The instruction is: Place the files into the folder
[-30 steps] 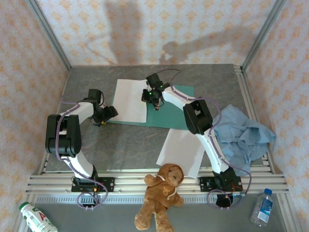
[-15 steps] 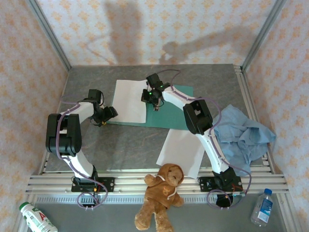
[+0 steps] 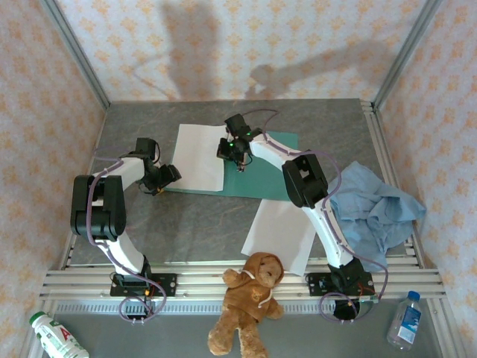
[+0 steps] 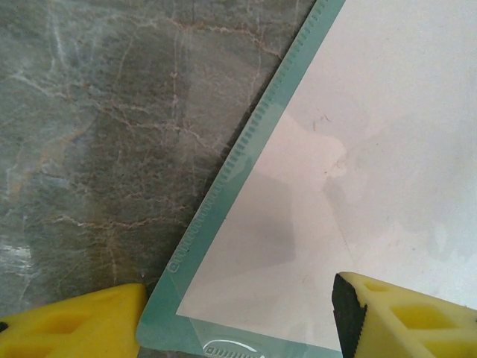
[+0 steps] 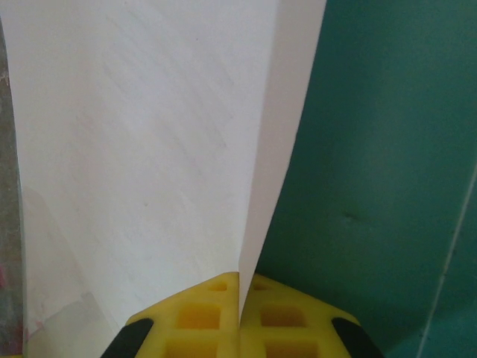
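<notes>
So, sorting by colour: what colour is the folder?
The folder is teal green, best in right wrist view.

Your tabletop (image 3: 186, 216) has a grey, marble-veined finish, smooth with a faint sheen. The folder (image 3: 246, 181) looks like thin teal plastic. Its face is smooth and matt, and your left wrist view shows a ribbed strip and an embossed mark along its edge. The paper sheet (image 3: 200, 155) on it is plain white and matt, as is the second sheet (image 3: 279, 233). The fingers (image 5: 201, 317) are yellow, moulded with hollows and dull-surfaced. You also have a crumpled light blue cloth (image 3: 373, 205), a brown plush teddy bear (image 3: 250, 298), ridged metal rails (image 3: 194, 283) and a clear plastic bottle (image 3: 402, 322).
</notes>
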